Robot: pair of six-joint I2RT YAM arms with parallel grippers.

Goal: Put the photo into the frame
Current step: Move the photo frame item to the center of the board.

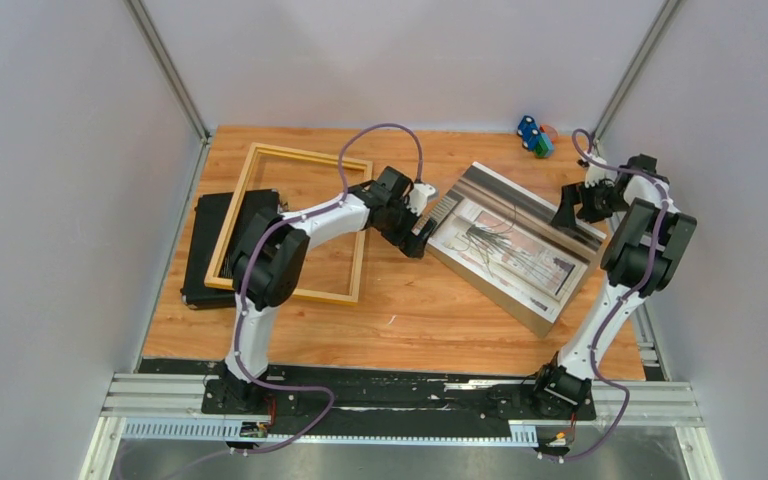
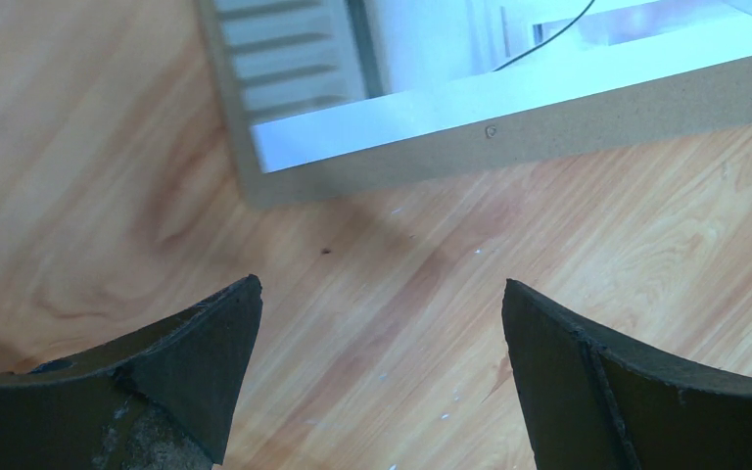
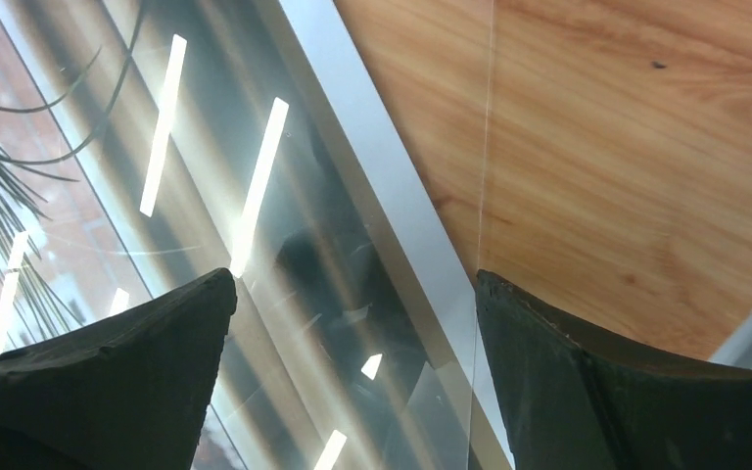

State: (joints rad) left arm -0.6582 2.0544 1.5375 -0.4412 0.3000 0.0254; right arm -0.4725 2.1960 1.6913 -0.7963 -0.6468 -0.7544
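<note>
The photo (image 1: pixel 510 245), a grey, white and beige print, lies at an angle on the table's right half, on a brown backing board (image 1: pixel 490 295). The frame (image 1: pixel 290 150), light wood with thin rails, lies flat at the left, and table wood shows through it. My left gripper (image 1: pixel 420 235) is open just off the photo's left corner. In the left wrist view that corner (image 2: pixel 313 59) and the board's edge (image 2: pixel 548 127) lie ahead of the open gripper (image 2: pixel 382 294). My right gripper (image 1: pixel 567 215) is open over the photo's far right edge. There the glossy photo (image 3: pixel 157 147) lies under the gripper (image 3: pixel 352 284), which holds nothing.
A black rectangular case (image 1: pixel 205 250) lies under the frame's left side. Small coloured toys (image 1: pixel 535 135) sit at the back right corner. Grey walls close in the table on three sides. A thin clear sheet edge (image 3: pixel 490 147) crosses the wood beside the photo.
</note>
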